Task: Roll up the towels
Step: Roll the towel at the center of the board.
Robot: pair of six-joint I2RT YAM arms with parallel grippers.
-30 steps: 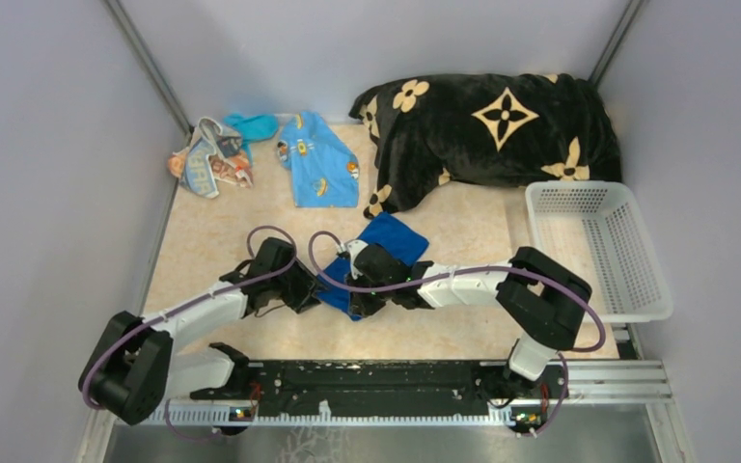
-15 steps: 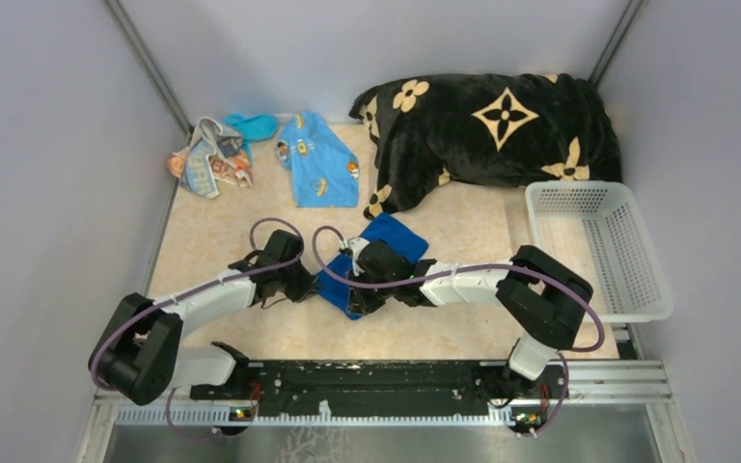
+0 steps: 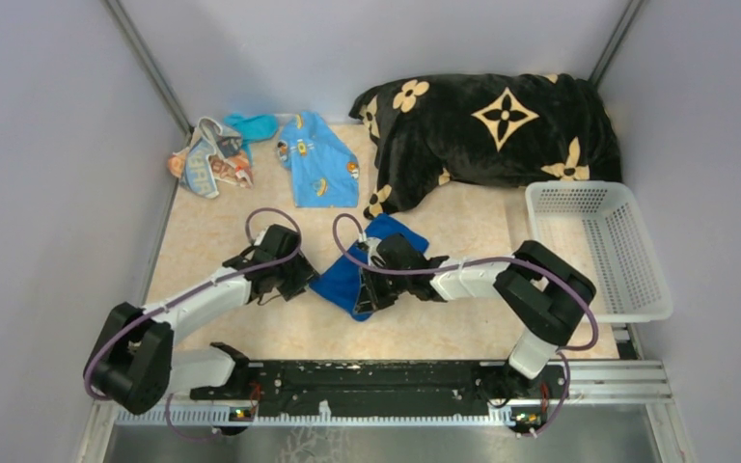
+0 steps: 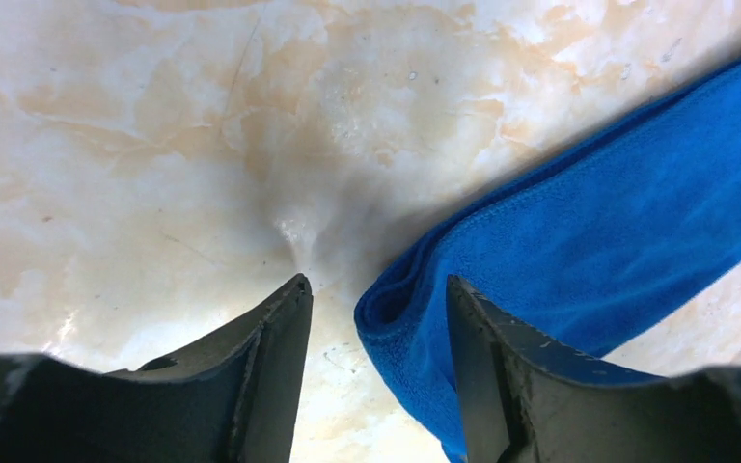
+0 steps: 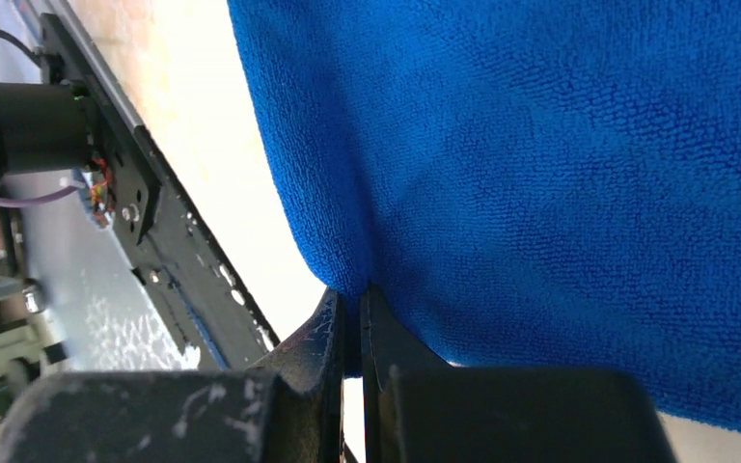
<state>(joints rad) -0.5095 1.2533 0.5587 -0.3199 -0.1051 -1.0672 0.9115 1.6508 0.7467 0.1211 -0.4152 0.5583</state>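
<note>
Held: blue towel (image 3: 345, 280), clamped in right claw (image 5: 350, 301); left claw (image 4: 376, 285) apart.
I see the towel mid-surface (image 3: 212, 241) between both arms, its near edge pinched by the right claw. Its folded edge sits in the left claw's gap, ungripped, with bare surface beyond it.

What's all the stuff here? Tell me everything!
dark blue towel: one, dark blue, table middle
striped towel: one, blue-orange-red, crumpled, far left
turquoise towel: one, turquoise, behind the striped towel
cartoon towel: one, light blue, orange prints, far middle
blanket: one, black, tan flowers, far right
basket: one, white, right side
table: one, beige marble, under everything
left gripper: one, black, open at dark blue towel's edge
right gripper: one, black, shut on dark blue towel
</note>
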